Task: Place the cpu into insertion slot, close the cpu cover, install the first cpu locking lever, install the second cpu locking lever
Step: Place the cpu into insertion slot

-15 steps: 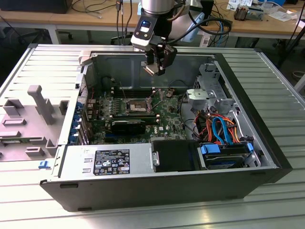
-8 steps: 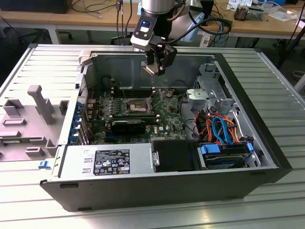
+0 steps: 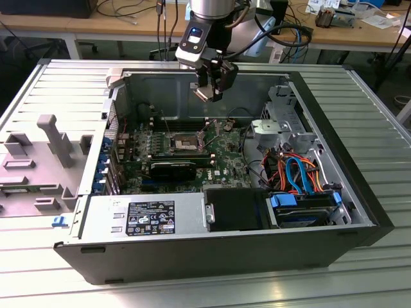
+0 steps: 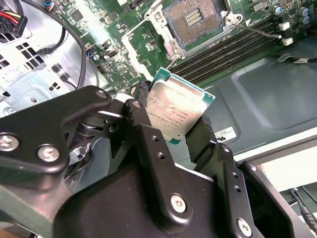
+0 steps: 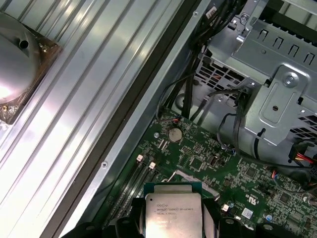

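Note:
My gripper (image 3: 209,94) hangs above the open computer case, shut on the cpu (image 4: 179,110), a flat square chip with a dull silver top and green edge. Both wrist views show the black fingers (image 4: 142,106) clamping the cpu (image 5: 173,212) by two opposite sides. The insertion slot (image 3: 184,141) lies below on the green board, toward the exterior view's left of the gripper. It is uncovered, and its dark gold-tinted centre (image 4: 194,19) shows inside a silver rim. A thin wire lever (image 4: 261,31) stands out beside the slot. I cannot make out the cpu cover.
Long black memory slots (image 4: 233,49) run beside the socket. A black graphics card (image 3: 173,170), a silver drive cage (image 3: 282,122), coloured cables (image 3: 297,172) and a power supply (image 3: 148,215) fill the case. A grey fixture (image 3: 48,157) sits outside it at the exterior view's left.

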`<state>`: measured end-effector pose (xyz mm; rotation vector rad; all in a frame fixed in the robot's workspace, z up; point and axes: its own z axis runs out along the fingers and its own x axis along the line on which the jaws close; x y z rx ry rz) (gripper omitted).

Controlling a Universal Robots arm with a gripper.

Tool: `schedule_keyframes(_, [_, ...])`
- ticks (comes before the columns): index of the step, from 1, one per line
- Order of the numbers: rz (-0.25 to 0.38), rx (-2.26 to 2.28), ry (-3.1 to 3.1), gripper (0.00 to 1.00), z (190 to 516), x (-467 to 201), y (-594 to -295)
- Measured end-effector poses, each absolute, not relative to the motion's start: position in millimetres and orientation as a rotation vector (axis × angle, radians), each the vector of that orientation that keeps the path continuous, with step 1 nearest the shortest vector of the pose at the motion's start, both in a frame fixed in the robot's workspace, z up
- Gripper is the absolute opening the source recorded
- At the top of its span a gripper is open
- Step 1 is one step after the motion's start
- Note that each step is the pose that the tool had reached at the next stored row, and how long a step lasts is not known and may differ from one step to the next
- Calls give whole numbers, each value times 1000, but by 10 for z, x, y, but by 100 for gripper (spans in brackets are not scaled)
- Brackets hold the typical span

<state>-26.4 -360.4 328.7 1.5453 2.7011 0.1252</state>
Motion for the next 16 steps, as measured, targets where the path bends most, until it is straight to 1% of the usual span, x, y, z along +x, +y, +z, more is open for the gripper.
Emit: schedule_keyframes(16, [124, 1570, 2686, 55, 3286, -264, -3604])
